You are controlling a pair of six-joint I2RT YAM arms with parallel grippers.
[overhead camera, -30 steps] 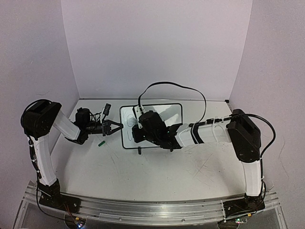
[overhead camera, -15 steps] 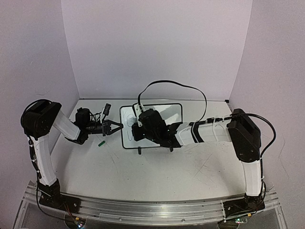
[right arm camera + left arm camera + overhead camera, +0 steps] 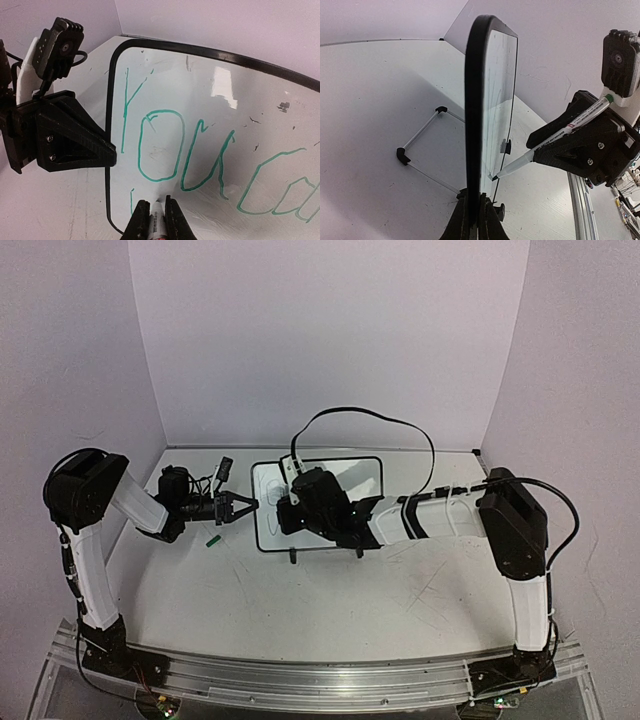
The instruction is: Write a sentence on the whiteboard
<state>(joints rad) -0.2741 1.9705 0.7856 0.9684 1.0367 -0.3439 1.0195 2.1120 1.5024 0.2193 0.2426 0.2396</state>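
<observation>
The sentence is showing in green on the whiteboard: "You" and the start of "ca" are running along the top line, and a short green stroke is sitting low at the left beneath the "Y". The whiteboard is standing on the table, midway between left and right and toward the far wall, with a wire stand bracing it behind. I am pressing the tip of the marker against the board's lower left area, under the "o". My right gripper is clamping the marker's barrel between its two fingers. My left gripper is pinching the board's black left edge, its fingers closed tight on the frame. A small green piece is lying on the table just below my left gripper.
</observation>
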